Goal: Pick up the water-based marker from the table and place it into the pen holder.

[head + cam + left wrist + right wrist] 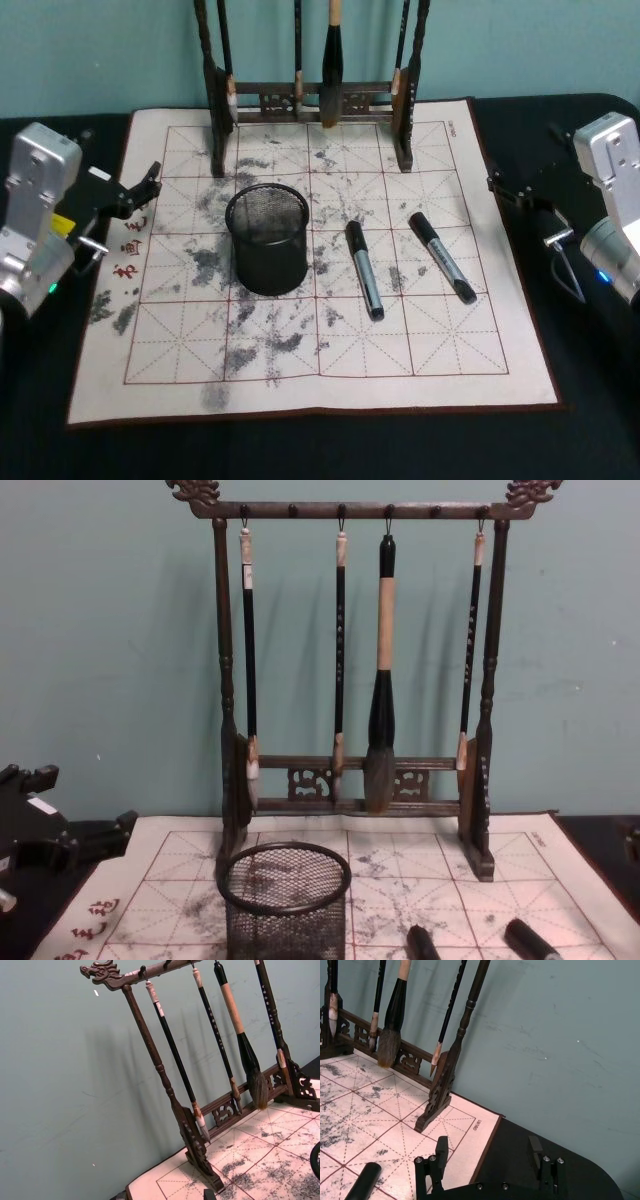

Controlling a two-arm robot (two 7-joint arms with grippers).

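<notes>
Approach step, nothing grasped: inner marker and outer marker lie on the table mat, right of the pen holder. Left gripper and right gripper flank the mat, fingers apart, empty. Next: right gripper over a marker, jaws across the barrel.

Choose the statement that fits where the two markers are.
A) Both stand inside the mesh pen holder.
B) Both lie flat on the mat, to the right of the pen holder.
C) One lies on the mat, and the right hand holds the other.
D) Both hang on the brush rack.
B: the left marker and the right marker lie flat on the mat, right of the pen holder.
</notes>
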